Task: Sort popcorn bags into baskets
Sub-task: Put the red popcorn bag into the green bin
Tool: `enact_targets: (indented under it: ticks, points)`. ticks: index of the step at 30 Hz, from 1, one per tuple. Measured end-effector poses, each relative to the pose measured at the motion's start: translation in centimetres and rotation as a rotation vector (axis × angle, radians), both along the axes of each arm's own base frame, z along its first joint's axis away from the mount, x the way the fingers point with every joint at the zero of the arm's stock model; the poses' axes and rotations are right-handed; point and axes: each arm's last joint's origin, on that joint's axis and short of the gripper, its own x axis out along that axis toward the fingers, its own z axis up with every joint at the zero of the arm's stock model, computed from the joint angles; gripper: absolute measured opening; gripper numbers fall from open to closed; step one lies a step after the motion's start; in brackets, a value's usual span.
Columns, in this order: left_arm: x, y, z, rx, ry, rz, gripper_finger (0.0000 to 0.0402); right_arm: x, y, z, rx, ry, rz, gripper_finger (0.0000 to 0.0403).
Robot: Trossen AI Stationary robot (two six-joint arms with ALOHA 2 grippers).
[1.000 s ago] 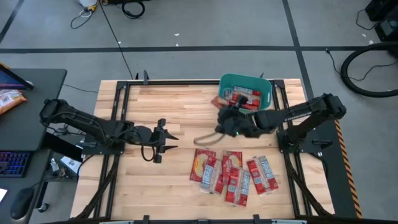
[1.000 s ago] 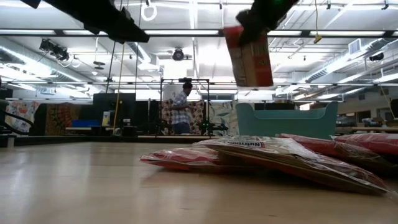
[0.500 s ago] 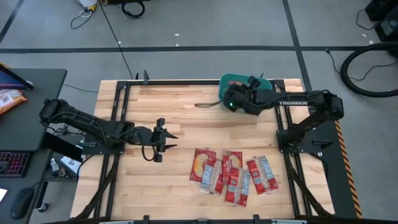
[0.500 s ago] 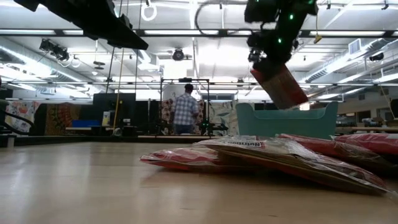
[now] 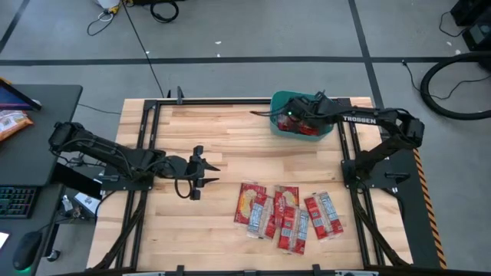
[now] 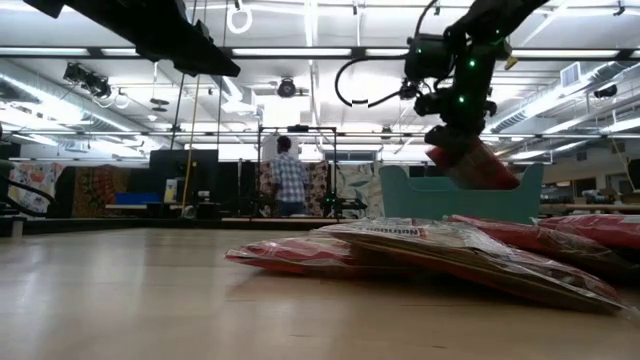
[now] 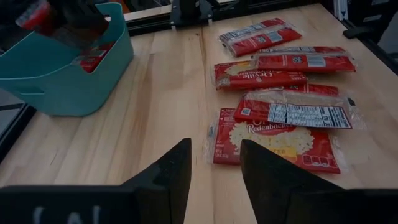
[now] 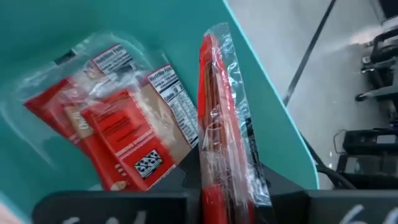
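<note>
My right gripper [image 5: 298, 119] hangs over the teal basket [image 5: 274, 127] at the table's far right and is shut on one red popcorn bag [image 6: 476, 166]. In the right wrist view this bag [image 8: 219, 118] shows edge-on above the basket's inside wall [image 8: 273, 93], where other red bags [image 8: 112, 118] lie flat. Several more popcorn bags [image 5: 285, 211] lie overlapping on the table near its front edge. My left gripper [image 5: 210, 171] waits open over the table's left middle, its fingers [image 7: 168, 180] facing those bags [image 7: 280, 127]. My right gripper pinches the popcorn bag between its two fingers at one end [image 8: 214, 177], with the bag's thin edge toward the camera. The bag reaches forward from the fingers and hangs slanted below the gripper [image 6: 455, 130] at the basket's rim [image 6: 400, 172]. Whether it touches the basket, I cannot tell.
Black frame rails [image 5: 149, 138] run along the table's left and right sides. A desk with a keyboard and an orange packet [image 5: 11, 123] stands left of the table. A person [image 6: 288, 180] stands far off in the room. Bare wood lies between the basket and the loose bags.
My right gripper carried the bag from over the table's middle toward the far edge, to above the basket, and came lower. The bag hung upright below the fingers; it now slants at the height of the basket's rim. The gripper stayed shut.
</note>
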Motion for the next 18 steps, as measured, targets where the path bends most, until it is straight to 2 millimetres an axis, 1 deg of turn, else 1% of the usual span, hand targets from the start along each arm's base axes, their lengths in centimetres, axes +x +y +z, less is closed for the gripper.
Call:
enact_targets:
  ticks: [3, 5, 7, 11, 14, 18]
  points:
    - [0.1, 0.0, 0.2, -0.005, -0.022, -0.001, 0.0142, -0.1, -0.5, -0.2, 0.028, -0.014, 0.032, 0.0072]
    - [0.1, 0.0, 0.3, -0.008, -0.035, -0.001, 0.0142, 0.2, -0.8, -0.2, 0.050, -0.062, 0.054, 0.0091]
    - [0.2, 0.0, 0.4, -0.007, -0.043, -0.002, 0.0142, 0.6, -1.0, 0.0, 0.063, -0.118, 0.084, 0.0111]
    - [0.2, -0.1, 0.4, -0.010, -0.045, -0.005, 0.0142, 1.7, -1.1, 0.8, 0.032, -0.221, 0.140, 0.0143]
    - [0.2, -0.2, 0.4, -0.041, -0.042, -0.023, 0.0142, 2.6, -0.9, 1.9, -0.013, -0.258, 0.187, 0.0153]
    - [0.2, -0.3, 0.4, -0.058, -0.038, -0.056, 0.0142, 3.6, -0.1, 3.4, -0.047, -0.275, 0.263, 0.0153]
